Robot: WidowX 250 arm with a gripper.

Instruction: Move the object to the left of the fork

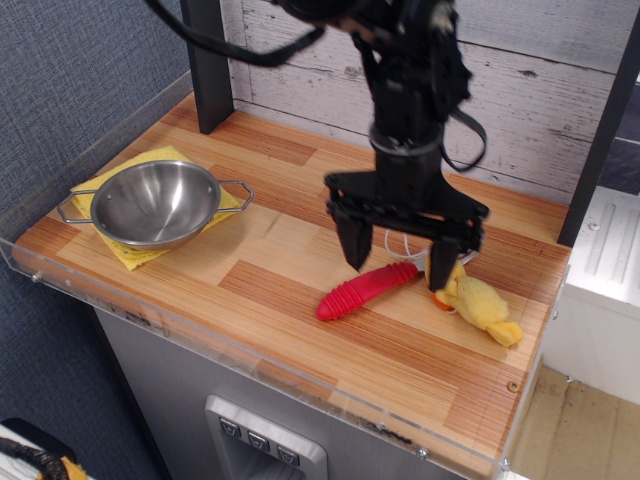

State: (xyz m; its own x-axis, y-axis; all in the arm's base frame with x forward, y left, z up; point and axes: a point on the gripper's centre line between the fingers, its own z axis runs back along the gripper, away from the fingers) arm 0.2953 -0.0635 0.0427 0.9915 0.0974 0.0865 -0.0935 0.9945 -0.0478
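The small yellow plush duck (481,307) lies on the wooden table at the right, its orange beak toward the fork. The fork's red ribbed handle (365,291) lies just left of the duck; its silver head is hidden behind my gripper. My gripper (398,260) is open and empty, pointing down over the fork's head end. Its right finger (441,262) hangs in front of the duck's head and its left finger (353,240) hangs above the red handle. A white string loop (397,241) shows between the fingers.
A steel bowl (153,203) with two handles sits on a yellow cloth (131,253) at the left. A dark post (207,66) stands at the back left. A clear plastic rim (250,350) runs along the table's front edge. The white plank wall is behind.
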